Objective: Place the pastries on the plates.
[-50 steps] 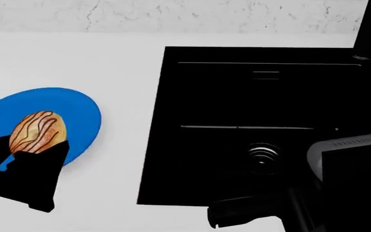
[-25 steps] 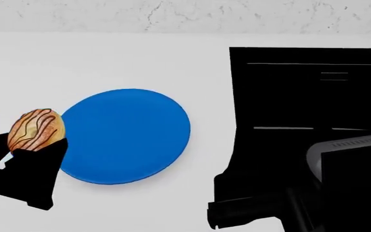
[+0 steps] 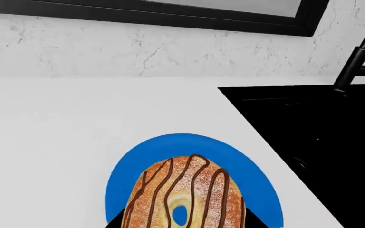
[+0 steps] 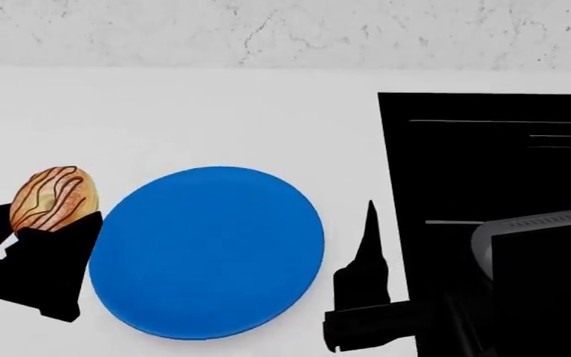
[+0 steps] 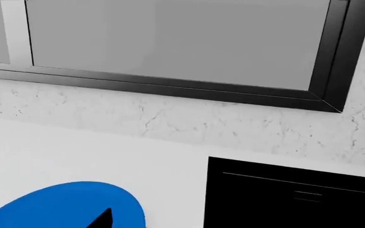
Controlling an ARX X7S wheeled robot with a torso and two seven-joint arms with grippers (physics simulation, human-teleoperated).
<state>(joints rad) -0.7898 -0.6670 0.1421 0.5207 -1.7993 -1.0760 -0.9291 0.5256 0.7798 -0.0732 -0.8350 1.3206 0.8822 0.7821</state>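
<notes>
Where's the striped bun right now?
In the head view, the striped bun sits at far left, held in the left tool, just left of the blue plate and above the counter.

There is one blue plate (image 4: 206, 249) on one white counter (image 4: 166, 111). There is one striped bun (image 4: 53, 198). There is one black sink (image 4: 494, 156), at three o'clock from the plate. Two robot arms show.

The black left gripper (image 4: 42, 256) hides the underside of the golden chocolate-striped bun (image 4: 53, 198) it clasps. The right gripper's (image 4: 365, 312) jaw state is unreadable, its black bulk merging with the black sink (image 4: 494, 156) beside it.
</notes>
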